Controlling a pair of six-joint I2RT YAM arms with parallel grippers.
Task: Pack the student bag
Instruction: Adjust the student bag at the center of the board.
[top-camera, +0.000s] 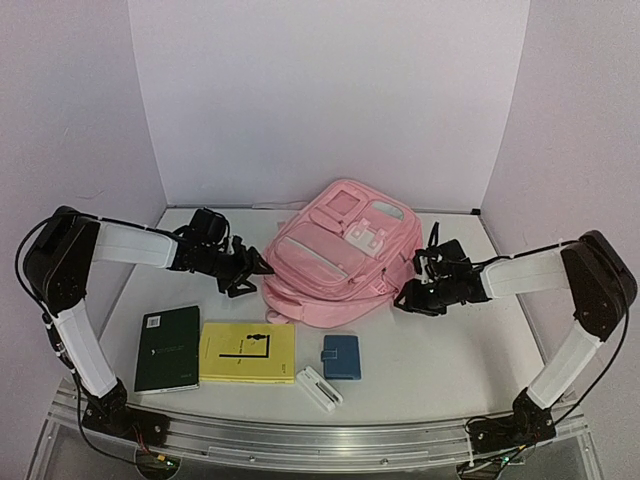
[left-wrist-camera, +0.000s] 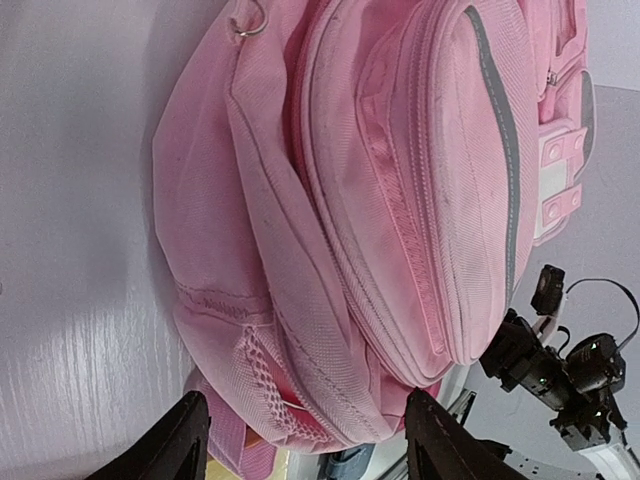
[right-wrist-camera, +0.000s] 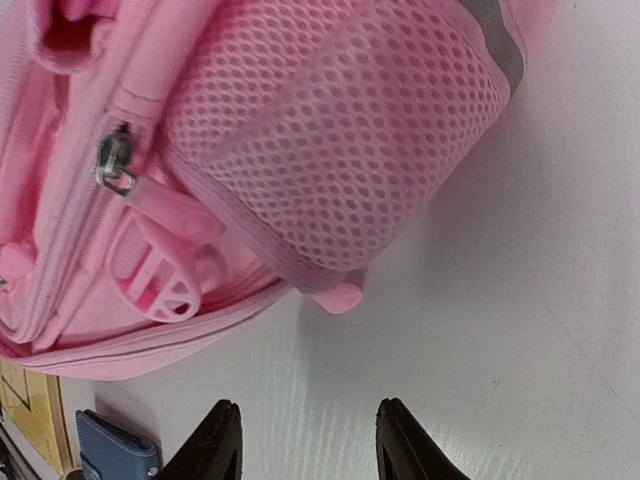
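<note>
The pink student bag (top-camera: 338, 252) lies flat in the middle of the table, front pockets up. My left gripper (top-camera: 247, 276) is open beside the bag's left side; in the left wrist view (left-wrist-camera: 305, 435) its fingers straddle the bag's (left-wrist-camera: 340, 200) lower corner without touching. My right gripper (top-camera: 408, 297) is open and empty beside the bag's right side. In the right wrist view (right-wrist-camera: 303, 435) it hovers over bare table just short of the mesh side pocket (right-wrist-camera: 340, 130) and a metal zip pull (right-wrist-camera: 117, 165).
In front of the bag lie a dark green notebook (top-camera: 167, 347), a yellow book (top-camera: 247, 352), a small blue case (top-camera: 341, 356) and a white rectangular item (top-camera: 318, 388). White walls close in the back and sides.
</note>
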